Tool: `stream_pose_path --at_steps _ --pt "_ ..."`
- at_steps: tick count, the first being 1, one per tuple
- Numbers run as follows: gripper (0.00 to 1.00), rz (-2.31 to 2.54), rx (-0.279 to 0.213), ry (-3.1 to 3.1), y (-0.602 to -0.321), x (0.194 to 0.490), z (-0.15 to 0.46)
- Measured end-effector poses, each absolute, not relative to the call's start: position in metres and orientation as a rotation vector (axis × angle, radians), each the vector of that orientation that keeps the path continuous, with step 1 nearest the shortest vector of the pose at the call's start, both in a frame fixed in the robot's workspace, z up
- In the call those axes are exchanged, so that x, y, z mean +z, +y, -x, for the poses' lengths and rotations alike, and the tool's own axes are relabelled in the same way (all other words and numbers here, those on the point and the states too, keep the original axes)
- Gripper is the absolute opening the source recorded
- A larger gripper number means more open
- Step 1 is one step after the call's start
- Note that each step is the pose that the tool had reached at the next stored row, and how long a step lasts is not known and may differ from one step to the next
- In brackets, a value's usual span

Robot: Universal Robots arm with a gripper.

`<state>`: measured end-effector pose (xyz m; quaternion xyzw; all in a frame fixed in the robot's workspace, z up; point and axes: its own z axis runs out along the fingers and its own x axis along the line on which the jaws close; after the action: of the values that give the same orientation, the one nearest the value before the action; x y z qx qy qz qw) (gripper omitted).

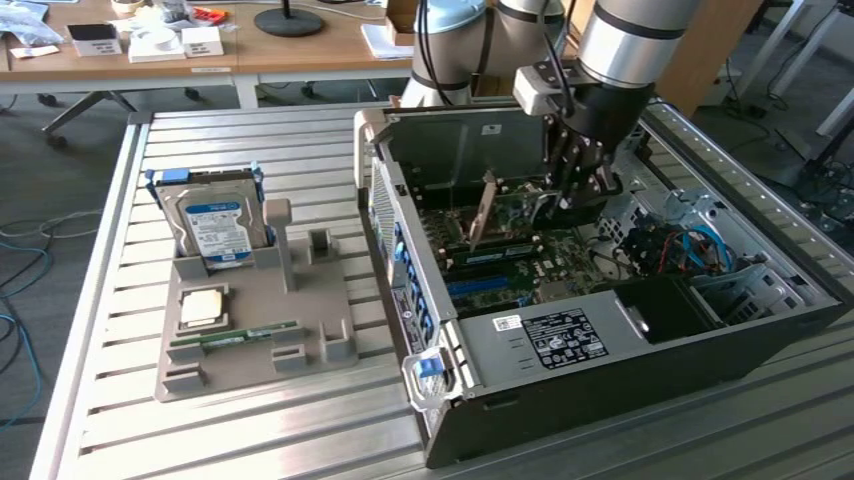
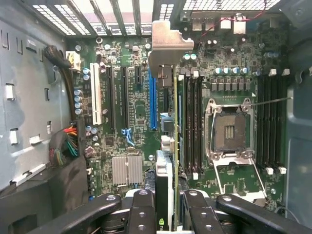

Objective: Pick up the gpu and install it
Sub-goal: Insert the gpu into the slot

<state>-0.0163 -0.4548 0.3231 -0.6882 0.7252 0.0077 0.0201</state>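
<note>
Aluminium slatted table (image 1: 240,440); wooden desks (image 1: 320,50) behind; gripper (image 2: 166,200) holds gpu (image 2: 165,168).

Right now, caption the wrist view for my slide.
Gripper holds the gpu edge-on over the motherboard inside the open case.

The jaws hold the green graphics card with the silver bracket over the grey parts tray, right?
No. The jaws hold the green graphics card with the silver bracket over the green motherboard inside the open black computer case; the wrist view shows it.
</note>
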Motion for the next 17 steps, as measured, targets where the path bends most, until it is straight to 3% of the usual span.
stream_pose_path --at_steps 17 --pt "0.27 2.135 0.024 2.25 -0.4551 0.3166 0.0187"
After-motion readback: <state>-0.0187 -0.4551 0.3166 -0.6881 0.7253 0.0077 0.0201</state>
